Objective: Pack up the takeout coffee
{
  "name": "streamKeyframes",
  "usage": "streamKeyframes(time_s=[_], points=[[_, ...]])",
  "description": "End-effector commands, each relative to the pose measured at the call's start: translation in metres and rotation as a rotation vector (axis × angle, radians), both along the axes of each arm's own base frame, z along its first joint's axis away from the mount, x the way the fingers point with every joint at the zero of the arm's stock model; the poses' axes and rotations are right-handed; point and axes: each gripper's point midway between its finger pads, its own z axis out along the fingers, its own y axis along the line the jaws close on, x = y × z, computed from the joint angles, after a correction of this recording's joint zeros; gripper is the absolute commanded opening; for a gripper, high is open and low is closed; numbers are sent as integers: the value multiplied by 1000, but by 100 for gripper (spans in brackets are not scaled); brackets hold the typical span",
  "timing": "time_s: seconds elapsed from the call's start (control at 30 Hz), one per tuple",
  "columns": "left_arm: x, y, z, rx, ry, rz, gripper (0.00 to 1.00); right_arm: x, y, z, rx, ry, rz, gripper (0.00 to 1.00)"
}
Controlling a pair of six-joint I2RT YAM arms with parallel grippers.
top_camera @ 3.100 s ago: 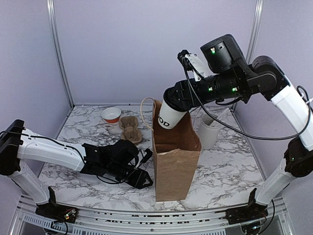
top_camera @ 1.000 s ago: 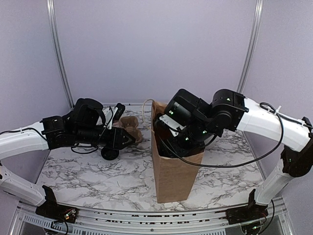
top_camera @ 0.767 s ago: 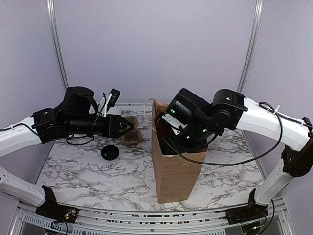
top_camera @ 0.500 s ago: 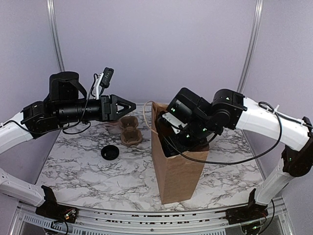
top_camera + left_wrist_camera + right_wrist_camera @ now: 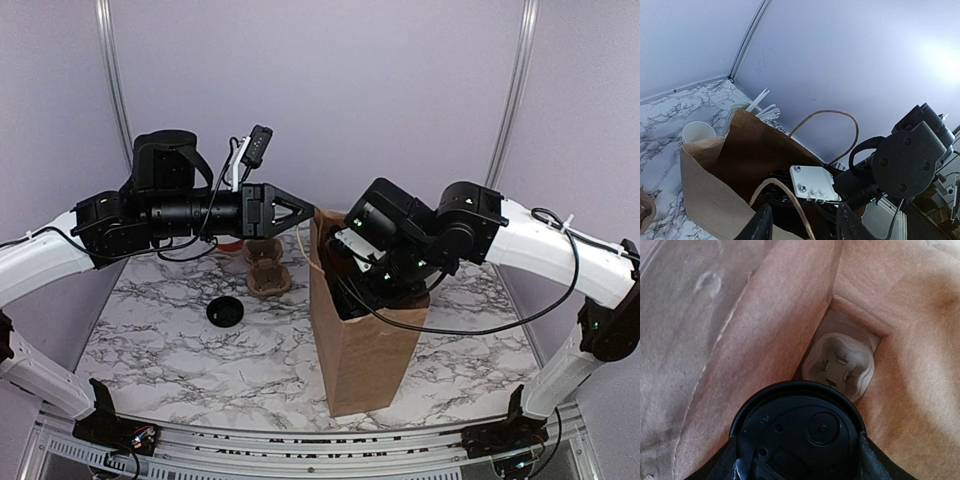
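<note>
The marble table (image 5: 180, 350) carried an upright brown paper bag (image 5: 365, 340), open at the top. My right arm reached down through that opening. My right claw (image 5: 797, 457) was clamped on the takeout coffee (image 5: 797, 435), with one finger at each side under the black lid (image 5: 805, 415); the lid hid the cup wall from the wrist view. The cup hung upright inside the bag, above the bag floor and not yet seated. My left claw (image 5: 802, 222) hovered at the bag's rim with its fingers apart, holding nothing. The near paper handle (image 5: 790, 200) passed between them unpinched. A pulp cup carrier (image 5: 840, 365) lay on the bag floor, offset from the cup toward one corner. I judged the cup light and soft-walled, so excess squeeze would dent it or pop the lid. If filled, it would spill when tilted. I judged the lid smooth, probably slippery, and a poor grip surface. The recommended hold was the upper wall under the rim, where paper cups are stiffest, with the cup kept vertical until it bore on something.
</note>
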Motion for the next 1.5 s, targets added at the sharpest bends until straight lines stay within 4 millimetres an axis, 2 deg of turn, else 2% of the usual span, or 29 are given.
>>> streamKeyframes(time_s=[0.0, 0.1, 0.2, 0.23, 0.5, 0.77, 0.9, 1.03, 1.27, 1.47], points=[[2, 0, 3, 44, -45, 37, 32, 3, -4, 15, 47, -23, -21, 50], [-1, 0, 2, 62, -68, 47, 14, 3, -6, 13, 40, -20, -24, 50], [-11, -4, 1, 73, -85, 26, 1, 4, -8, 14, 39, -21, -30, 50], [-15, -6, 0, 75, -86, 16, 0, 6, -9, 15, 41, -24, -32, 50], [-42, -11, 7, 49, -89, 0, 0, 21, -12, 15, 28, -33, -38, 50], [-60, -11, 7, 13, -101, 24, 0, 30, -6, -2, -24, -22, -18, 50], [-54, -6, 3, 15, -109, 89, 0, 29, -2, -8, -31, -1, -13, 49], [-44, 1, -5, 27, -114, 158, 0, 20, -4, -10, -37, 29, -7, 48], [-41, -1, -6, 9, -125, 173, 0, 2, -18, -19, -86, 88, -4, 48], [-40, -1, -8, 5, -127, 182, 0, -5, -31, -26, -120, 110, -14, 48]])
